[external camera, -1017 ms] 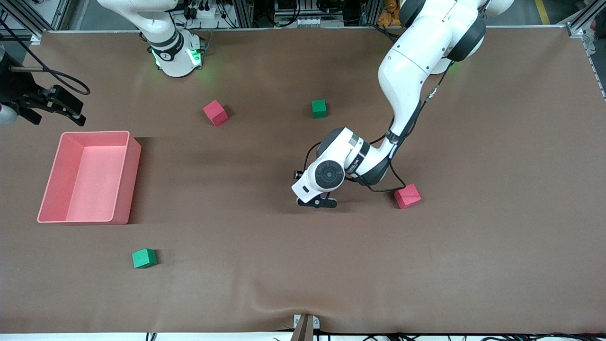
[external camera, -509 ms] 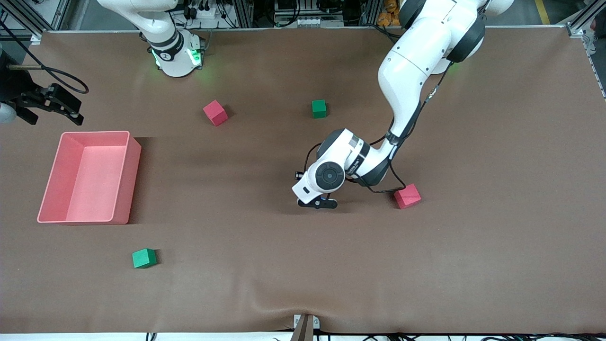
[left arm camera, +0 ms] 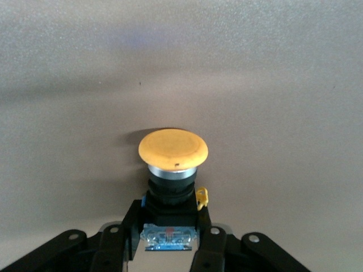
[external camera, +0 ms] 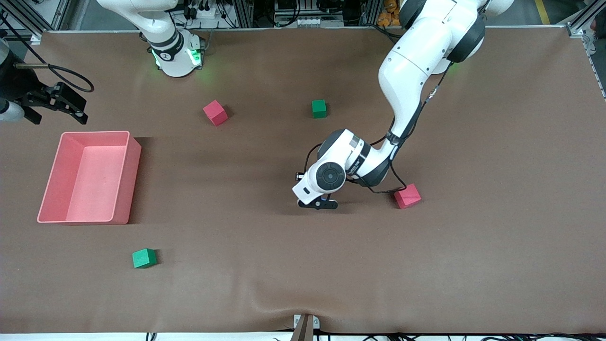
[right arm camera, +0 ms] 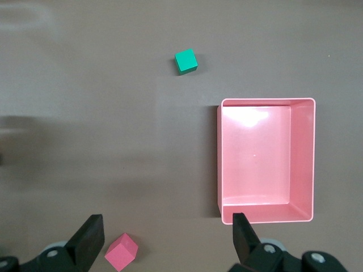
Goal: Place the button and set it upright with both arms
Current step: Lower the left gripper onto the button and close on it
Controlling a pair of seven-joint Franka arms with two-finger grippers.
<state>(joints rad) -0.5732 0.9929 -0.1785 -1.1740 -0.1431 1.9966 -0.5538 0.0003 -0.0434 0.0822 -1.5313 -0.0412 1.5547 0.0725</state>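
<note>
Left gripper point(left arm camera: 169, 246) fingers clamped on button point(left arm camera: 173, 164), red cube point(external camera: 407, 196) beside, right gripper point(right arm camera: 167, 238) fingers wide above pink bin point(right arm camera: 266, 161)

pink bin point(external camera: 120, 215) | two red cubes point(external camera: 215, 112) | two green cubes point(external camera: 319, 108)

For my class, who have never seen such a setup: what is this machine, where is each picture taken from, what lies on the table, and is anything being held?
Two white robot arms work at a brown table. One picture looks down from above; the other two come from cameras on the arms' wrists. The left gripper, low at the table's middle, is shut on the button, gripping its black body; the orange cap faces the camera. The right gripper waits open above the table, near the empty pink bin. Two red cubes and two green cubes lie scattered around.
</note>
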